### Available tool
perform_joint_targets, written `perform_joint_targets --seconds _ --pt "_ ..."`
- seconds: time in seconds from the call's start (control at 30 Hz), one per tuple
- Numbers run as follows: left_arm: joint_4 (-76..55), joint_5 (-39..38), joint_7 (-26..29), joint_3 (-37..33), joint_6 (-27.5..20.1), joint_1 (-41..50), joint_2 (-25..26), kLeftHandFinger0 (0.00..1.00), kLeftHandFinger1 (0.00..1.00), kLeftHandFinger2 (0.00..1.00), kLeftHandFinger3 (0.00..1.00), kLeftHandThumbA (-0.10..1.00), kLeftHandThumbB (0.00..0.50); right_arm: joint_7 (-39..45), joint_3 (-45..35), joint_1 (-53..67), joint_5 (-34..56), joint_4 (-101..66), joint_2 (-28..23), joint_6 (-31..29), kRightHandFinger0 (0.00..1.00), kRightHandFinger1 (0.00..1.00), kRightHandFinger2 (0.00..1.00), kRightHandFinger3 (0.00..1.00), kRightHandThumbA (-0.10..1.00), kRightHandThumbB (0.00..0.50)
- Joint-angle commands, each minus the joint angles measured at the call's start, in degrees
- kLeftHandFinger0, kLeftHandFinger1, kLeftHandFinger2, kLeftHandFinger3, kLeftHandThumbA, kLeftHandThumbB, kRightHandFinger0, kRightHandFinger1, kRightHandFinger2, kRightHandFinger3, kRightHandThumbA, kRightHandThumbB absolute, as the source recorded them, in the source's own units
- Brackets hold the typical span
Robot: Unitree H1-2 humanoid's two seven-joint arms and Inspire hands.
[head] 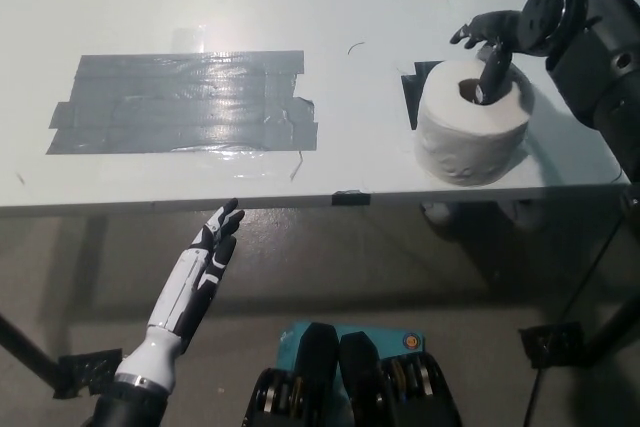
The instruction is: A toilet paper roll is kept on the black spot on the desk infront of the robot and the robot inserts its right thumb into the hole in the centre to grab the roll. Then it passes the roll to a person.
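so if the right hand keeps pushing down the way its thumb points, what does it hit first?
The right hand would first meet the toilet paper roll: its thumb already points into the centre hole, so likely the core's inner wall, though depth is unclear.

We are looking down on a white desk (300,7) whose near edge is running across the middle of the view. A broad patch of grey tape strips (185,102) is lying flat on its left half, glossy and reflecting light, with ragged ends on the right side. A toilet paper roll (472,127) is standing on end near the right front corner, hole upward, sitting partly over a black spot (412,92) that is showing at its left. A small dark tab (350,197) is sitting on the front edge. A thin curved mark (355,47) is lying behind the tape.
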Motion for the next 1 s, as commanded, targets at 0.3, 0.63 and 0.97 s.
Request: perform_joint_targets --seconds 0.3,0.63,0.97 --pt "-2.14 -0.30 -0.90 0.36 -0.10 -1.46 0.87 1.00 1.00 1.00 1.00 1.00 0.122 -4.31 -1.04 1.82 0.33 1.72 0.94 5.02 1.00 1.00 1.00 1.00 0.84 0.281" --pt "-1.87 -0.25 -0.71 0.42 -0.24 -1.77 0.74 1.00 1.00 1.00 1.00 1.00 0.131 -11.52 1.57 5.29 -3.28 1.57 0.47 1.98 0.07 0.38 0.73 1.00 -0.10 0.123" --pt "-1.50 -0.02 -0.77 0.30 -0.47 -2.29 0.93 1.00 1.00 1.00 1.00 1.00 0.103 -16.45 -12.72 6.89 8.34 -0.20 -2.26 -0.71 0.21 0.74 1.00 0.35 -0.10 0.208"
